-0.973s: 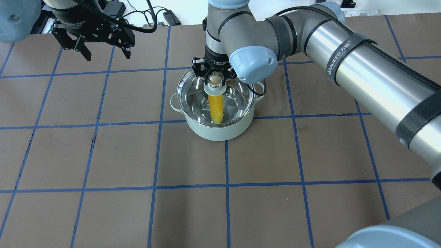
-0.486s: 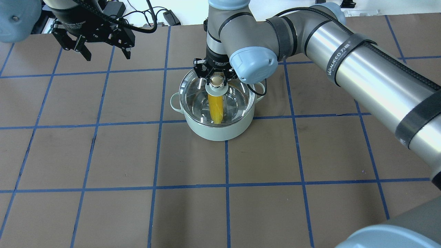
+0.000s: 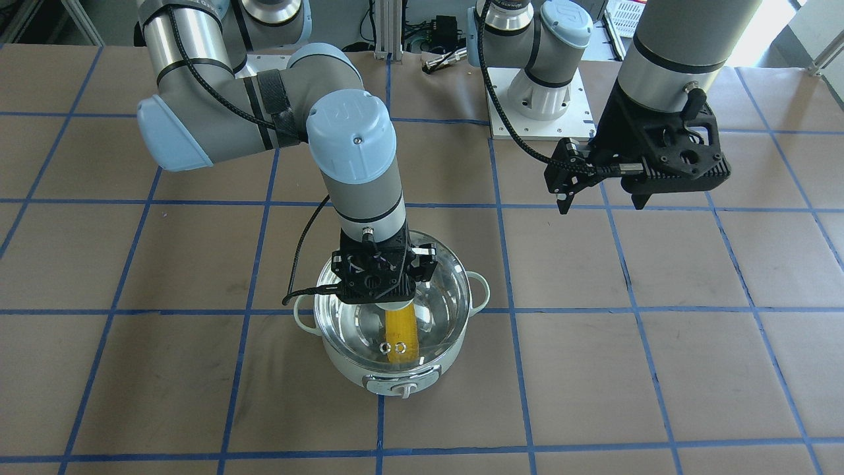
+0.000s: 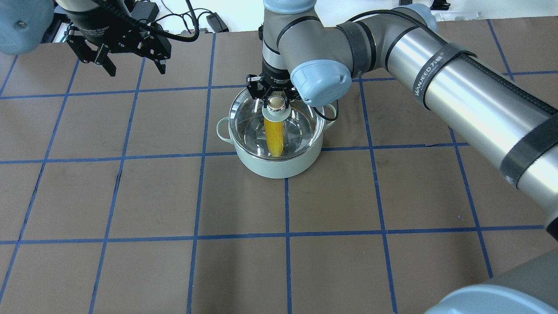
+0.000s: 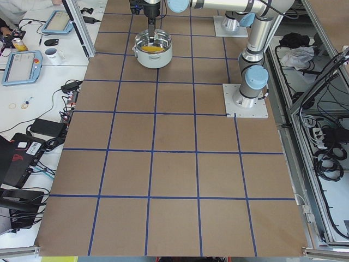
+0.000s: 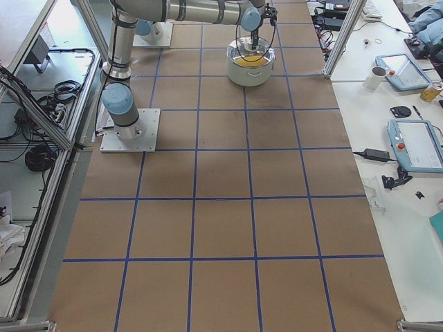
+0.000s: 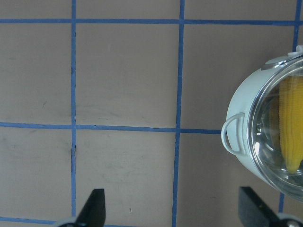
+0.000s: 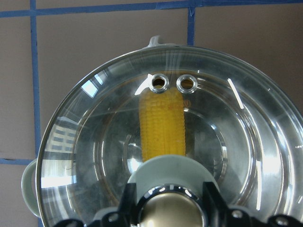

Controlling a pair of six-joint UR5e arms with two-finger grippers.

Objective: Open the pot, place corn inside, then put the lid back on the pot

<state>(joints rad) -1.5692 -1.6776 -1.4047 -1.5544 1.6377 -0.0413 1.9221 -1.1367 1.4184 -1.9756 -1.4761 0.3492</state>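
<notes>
The pale mint-green pot (image 4: 273, 168) stands on the table, its control knob (image 3: 403, 389) facing away from the robot. The yellow corn (image 4: 274, 137) lies inside it and shows through the clear glass lid (image 4: 301, 126). My right gripper (image 4: 275, 99) is shut on the lid's beige knob (image 8: 170, 210) and holds the lid level over the pot's rim, about centred. Whether the lid rests on the rim I cannot tell. My left gripper (image 4: 136, 69) is open and empty, raised to the pot's far left. The pot's edge shows in the left wrist view (image 7: 246, 109).
Cables (image 4: 187, 22) lie beyond the table's far edge. The arms' base plates (image 3: 537, 99) are at the robot's side. Side benches hold tablets (image 6: 419, 142) and a mug (image 6: 377, 76). Brown table surface with blue tape lines (image 4: 287, 235) surrounds the pot.
The right gripper has carried the lid slightly to the right, bringing it more squarely over the pot. The left arm has not moved.
</notes>
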